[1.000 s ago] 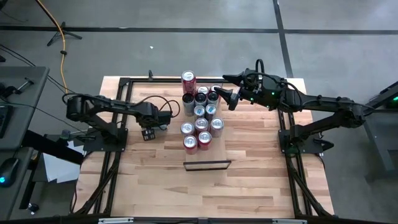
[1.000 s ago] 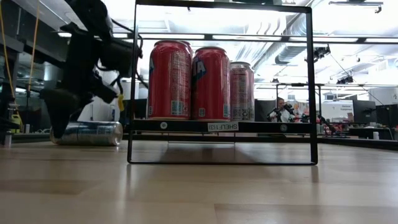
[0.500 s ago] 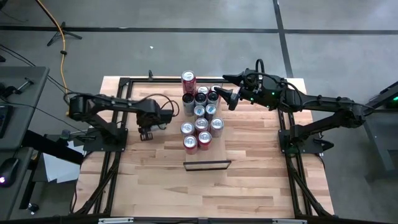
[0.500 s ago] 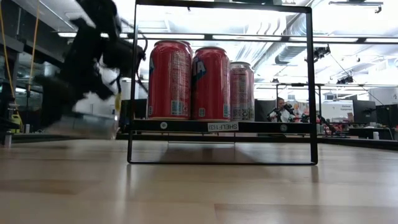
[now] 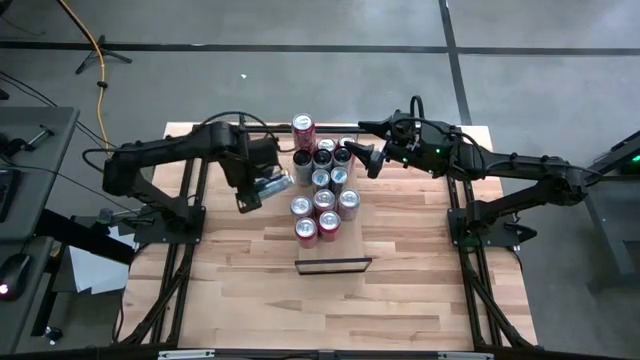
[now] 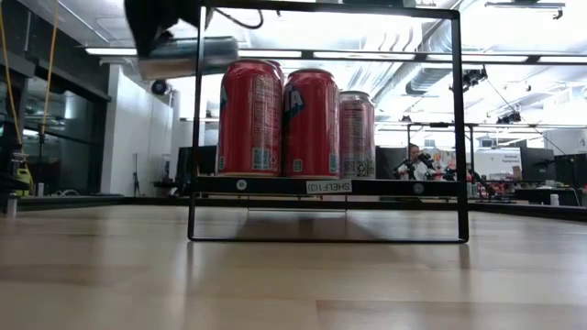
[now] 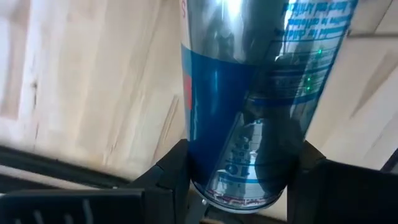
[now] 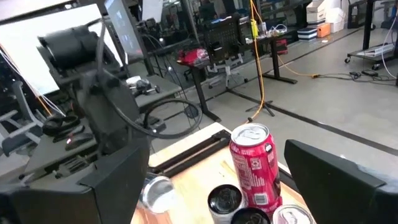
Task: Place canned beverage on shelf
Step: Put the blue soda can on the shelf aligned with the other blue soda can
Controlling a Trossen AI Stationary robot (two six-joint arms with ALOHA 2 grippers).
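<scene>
Holding a silver-and-blue can (image 7: 249,99) in my left claw (image 5: 262,185), I have it clamped between both fingers, lying on its side and lifted clear of the tabletop (image 5: 400,300). In the high view it hangs just to the left of the cluster of cans (image 5: 322,180) that already stand on the shelf (image 6: 326,186); the level view shows it up near the top of the shelf's black frame, at its left rail. So the pickup is done, by my reckoning, and the carry is partway through.

What is left: I judge I must turn the can upright, find a free spot among the red cans (image 6: 280,115) and the others, set it down and let go. The standing cans are packed close, so knocking one over is the risk.

My right claw (image 5: 366,153) waits with its fingers apart at the far right side of the cluster, beside a red can (image 8: 254,163), holding nothing.
</scene>
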